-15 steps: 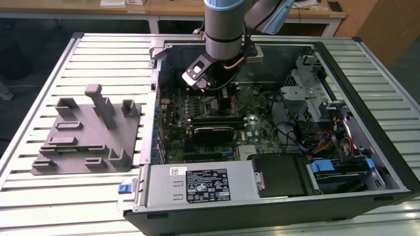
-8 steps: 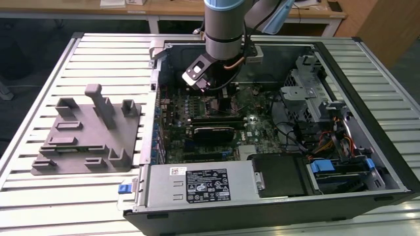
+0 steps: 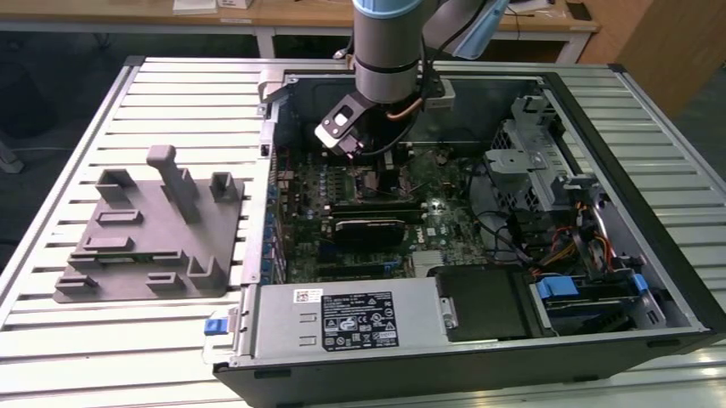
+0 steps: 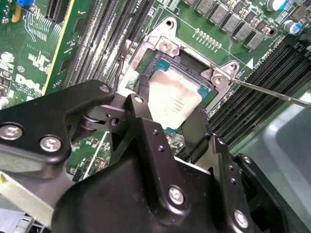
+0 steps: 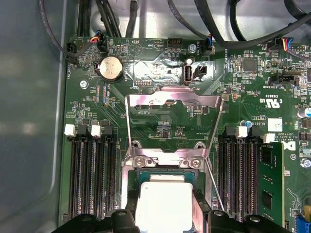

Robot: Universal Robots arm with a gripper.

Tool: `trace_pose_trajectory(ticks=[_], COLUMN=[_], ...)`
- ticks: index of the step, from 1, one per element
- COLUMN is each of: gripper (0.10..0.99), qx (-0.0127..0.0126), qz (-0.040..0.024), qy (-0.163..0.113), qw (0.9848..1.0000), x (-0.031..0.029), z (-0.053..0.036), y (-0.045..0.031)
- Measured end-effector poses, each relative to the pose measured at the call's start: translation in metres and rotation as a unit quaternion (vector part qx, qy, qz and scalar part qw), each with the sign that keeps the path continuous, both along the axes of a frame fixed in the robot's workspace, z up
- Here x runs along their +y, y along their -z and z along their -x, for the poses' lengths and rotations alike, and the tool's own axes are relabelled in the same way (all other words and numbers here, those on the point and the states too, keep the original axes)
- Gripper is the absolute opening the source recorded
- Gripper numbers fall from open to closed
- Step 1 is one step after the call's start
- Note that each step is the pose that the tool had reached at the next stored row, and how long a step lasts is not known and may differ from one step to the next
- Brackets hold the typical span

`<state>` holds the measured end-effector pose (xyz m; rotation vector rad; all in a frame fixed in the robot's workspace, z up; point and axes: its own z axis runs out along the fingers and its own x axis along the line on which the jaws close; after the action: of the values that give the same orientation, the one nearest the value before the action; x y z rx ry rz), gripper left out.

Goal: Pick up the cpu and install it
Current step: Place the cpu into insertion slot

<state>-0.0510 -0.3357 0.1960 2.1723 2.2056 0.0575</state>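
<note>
My pincer (image 4: 170, 124) grips the cpu (image 4: 176, 103) by two opposite edges, silver top up, within the frame of the open socket (image 4: 165, 47) on the motherboard (image 5: 160, 73). I cannot tell whether it is seated. The socket's load plate (image 5: 174, 99) stands raised. The computer case (image 3: 454, 374) sits on the slatted bench (image 3: 170, 85) beside a grey holder (image 3: 148, 238).

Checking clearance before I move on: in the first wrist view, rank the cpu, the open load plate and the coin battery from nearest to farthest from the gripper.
1. cpu: right at the gripper, sitting in the socket.
2. load plate: swung open just beyond the socket.
3. coin battery: farthest, near the board's edge by the cables.
</note>
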Motion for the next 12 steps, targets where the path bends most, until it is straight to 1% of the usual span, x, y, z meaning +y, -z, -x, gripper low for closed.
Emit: trace_pose_trajectory(ticks=[3, 6, 12], gripper=[0.518, 0.518, 0.518], qx=[0.0000, 0.0000, 0.0000], qz=[0.0002, 0.0024, 0.0024], qy=[0.000, -0.002, -0.004], qw=[1.0000, 1.0000, 1.0000], x=[0.0000, 0.0000, 0.0000], z=[0.0000, 0.0000, 0.0000], y=[0.0000, 0.0003, 0.0006])
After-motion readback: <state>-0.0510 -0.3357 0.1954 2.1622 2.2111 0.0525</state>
